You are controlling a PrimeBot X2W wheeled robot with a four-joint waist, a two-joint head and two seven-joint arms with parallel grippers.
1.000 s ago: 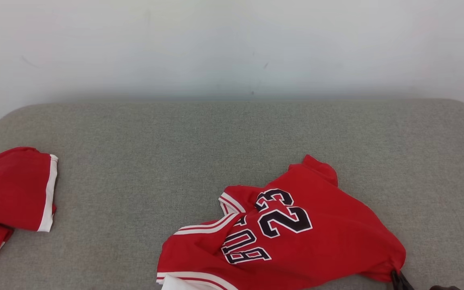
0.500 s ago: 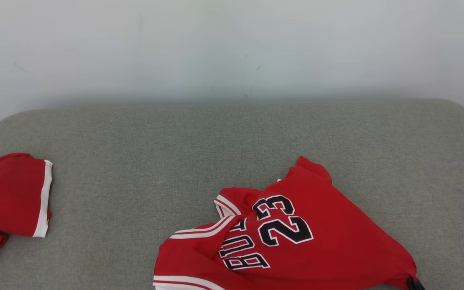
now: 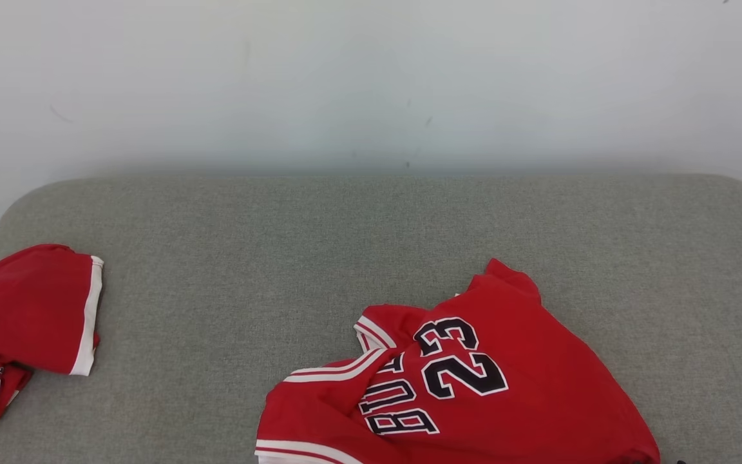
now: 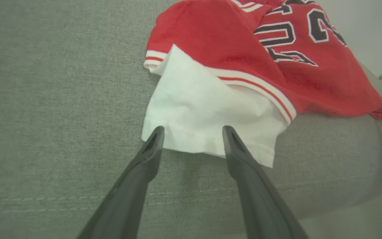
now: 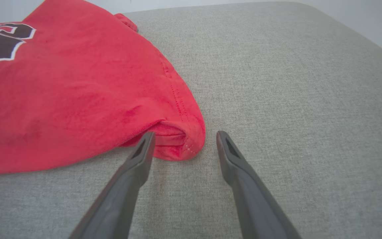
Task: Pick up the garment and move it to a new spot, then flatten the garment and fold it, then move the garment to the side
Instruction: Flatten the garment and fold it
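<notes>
At the left edge of the grey, fabric-covered padded worktop [image 3: 371, 232] lies a bundled red garment with a white trim band [image 3: 29, 309], with part of a black number showing at its lower end. Well apart from it, at the near edge and right of centre, lies the rumpled red jersey with black "23" and white-and-red striped trim [image 3: 474, 386], its print sideways in the head view. A white fabric layer [image 4: 204, 109] sticks out from under the jersey's left near hem. The left gripper [image 4: 193, 129] has its fingers apart, with the tips at the white hem; whether they touch it is hard to tell. At the jersey's right near corner, the right gripper [image 5: 185, 133] also has its fingers spread, and the stitched red corner lies just ahead between them, unclamped.
</notes>
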